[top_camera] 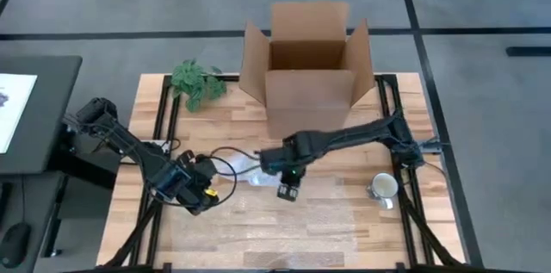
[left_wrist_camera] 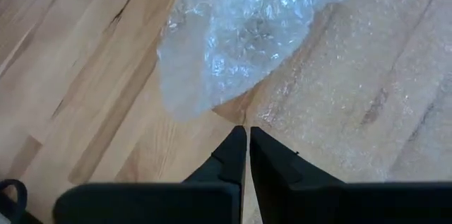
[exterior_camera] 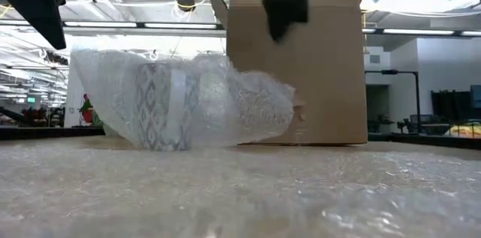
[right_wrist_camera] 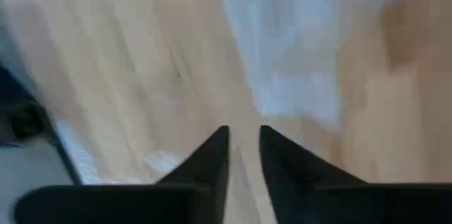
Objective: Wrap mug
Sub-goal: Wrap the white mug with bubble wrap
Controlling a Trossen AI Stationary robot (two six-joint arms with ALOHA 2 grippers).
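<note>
A patterned mug point(exterior_camera: 161, 107) stands upright inside a loose bundle of clear bubble wrap point(top_camera: 244, 170) point(exterior_camera: 225, 103) point(left_wrist_camera: 236, 37), which rests on the wooden table. My left gripper point(top_camera: 200, 189) point(left_wrist_camera: 247, 136) hovers just left of the bundle, shut, its tips short of the wrap's edge. My right gripper point(top_camera: 289, 189) point(right_wrist_camera: 244, 136) hangs raised near the bundle's right end, with a narrow gap between its fingers and nothing in it. In the low view both grippers are dark shapes above the bundle.
A flat sheet of bubble wrap point(top_camera: 284, 221) covers the near middle of the table. An open cardboard box point(top_camera: 308, 71) stands at the far middle, a green plant point(top_camera: 198, 83) at the far left, and a second mug point(top_camera: 383, 187) near the right edge.
</note>
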